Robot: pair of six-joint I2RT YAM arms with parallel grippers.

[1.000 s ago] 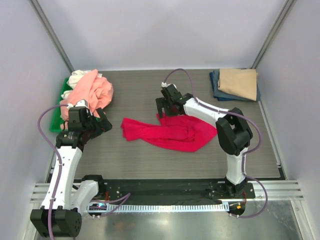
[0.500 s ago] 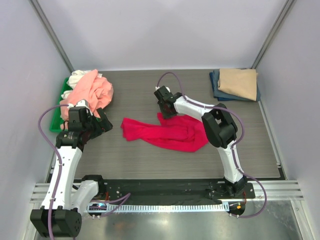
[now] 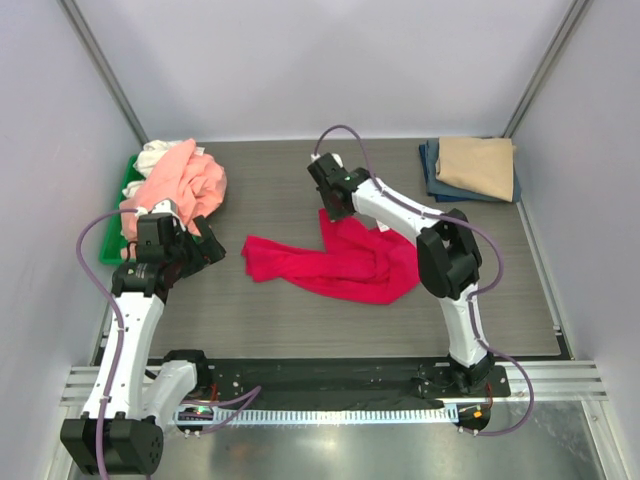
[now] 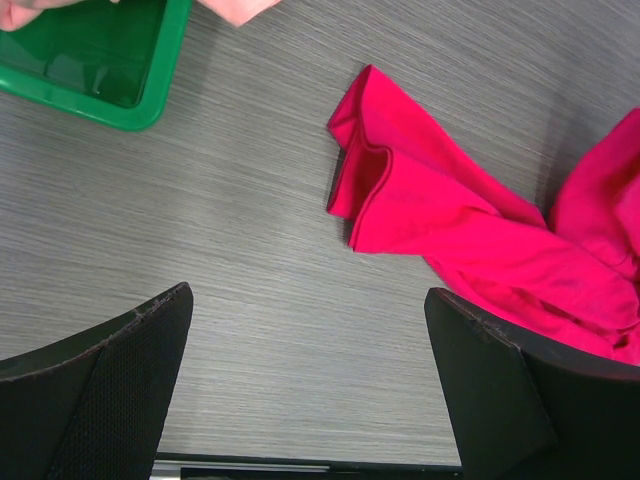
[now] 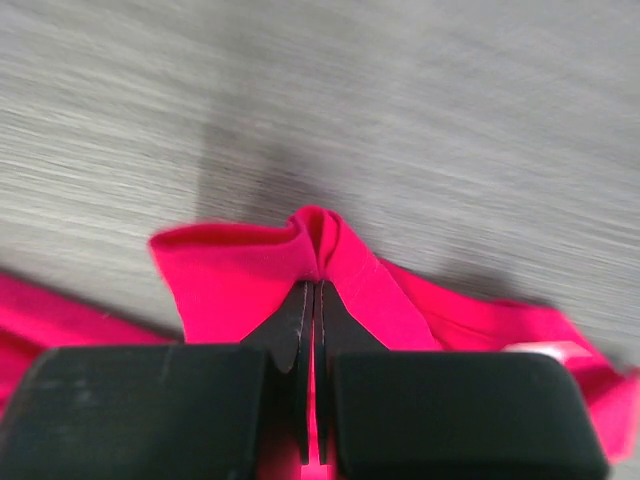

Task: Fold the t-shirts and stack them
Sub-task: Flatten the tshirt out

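The right arm reaches far over the table [image 3: 270, 320], its gripper [image 3: 330, 207] pinched tight on the far edge of the red shirt [image 3: 340, 265], which lies crumpled nearer. The left gripper [image 3: 212, 245] hovers spread wide, left of the shirt.

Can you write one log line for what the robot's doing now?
right gripper: shut on red t-shirt | left gripper: open, empty | folded stack: far right

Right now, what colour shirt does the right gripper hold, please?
Crimson shirt, clearest in right wrist view.
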